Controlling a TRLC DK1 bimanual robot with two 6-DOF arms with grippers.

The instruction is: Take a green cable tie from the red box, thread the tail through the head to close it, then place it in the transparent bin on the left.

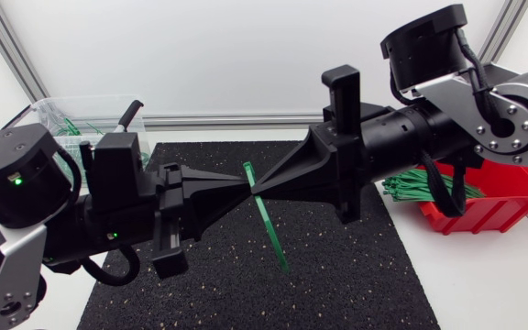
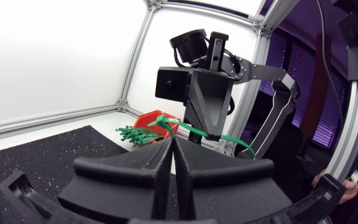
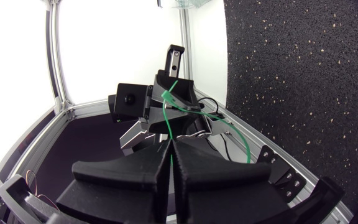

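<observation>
Right gripper (image 1: 262, 188) was clamped on the tie (image 1: 271, 225) over the mat (image 1: 346, 275); left gripper (image 1: 238, 183) sat fingers together, tip-to-tip against it, also gripping the tie near its head. Tie's long axis ran crosswise to both grippers, short head end toward the far side, long loop toward the near edge. You'd call it a thin green strap, already bent into a loop.

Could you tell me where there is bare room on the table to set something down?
The mat is bare at its near end, between the hanging cable tie and the mat's right edge; the white table in front of the red box is bare too. It is crowded mid-mat, where left hand and right hand meet.
</observation>
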